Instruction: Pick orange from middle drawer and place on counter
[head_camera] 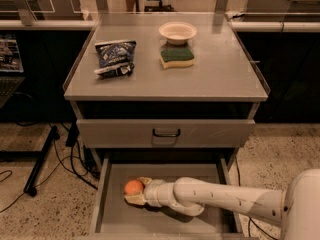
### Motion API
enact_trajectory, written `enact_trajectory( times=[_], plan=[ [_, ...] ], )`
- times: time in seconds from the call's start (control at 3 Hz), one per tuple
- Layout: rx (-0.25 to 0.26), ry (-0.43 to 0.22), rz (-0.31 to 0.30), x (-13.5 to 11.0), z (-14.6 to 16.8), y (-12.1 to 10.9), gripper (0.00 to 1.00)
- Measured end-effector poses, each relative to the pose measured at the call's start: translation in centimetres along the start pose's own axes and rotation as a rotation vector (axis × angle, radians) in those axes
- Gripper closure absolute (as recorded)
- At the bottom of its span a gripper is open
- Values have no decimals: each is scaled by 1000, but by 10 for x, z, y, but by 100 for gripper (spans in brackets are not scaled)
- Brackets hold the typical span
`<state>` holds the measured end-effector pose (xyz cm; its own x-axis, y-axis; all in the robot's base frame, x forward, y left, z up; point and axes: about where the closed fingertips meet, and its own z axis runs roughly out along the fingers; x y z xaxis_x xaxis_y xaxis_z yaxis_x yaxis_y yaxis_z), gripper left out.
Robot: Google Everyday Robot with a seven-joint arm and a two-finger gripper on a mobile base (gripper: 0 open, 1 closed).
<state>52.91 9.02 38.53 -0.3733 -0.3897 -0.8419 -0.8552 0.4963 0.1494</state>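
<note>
My gripper [133,190] lies in the middle drawer [165,170], fingers [145,181] clasping the orange [133,186] between them; I'd hold firm, lift slowly, clear the drawer front [165,133] above them; then the counter [220,74].

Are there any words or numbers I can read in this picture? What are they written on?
Dark snack bag on the counter: pale print, too blurred to read.
Sponge, white bowl: no text seen.
Drawer front: no label seen.
Gripper, down in the middle drawer at the orange: no text seen.
</note>
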Motion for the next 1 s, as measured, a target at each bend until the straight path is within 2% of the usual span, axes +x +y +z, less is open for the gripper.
enact_trajectory(
  times=[0.33, 0.67, 1.0],
  plan=[
    [-36, -31, -56, -31, -33, 17, 100],
    [30, -68, -67, -53, -102, 20, 100],
    [153, -80, -83, -60, -183, 23, 100]
  ],
)
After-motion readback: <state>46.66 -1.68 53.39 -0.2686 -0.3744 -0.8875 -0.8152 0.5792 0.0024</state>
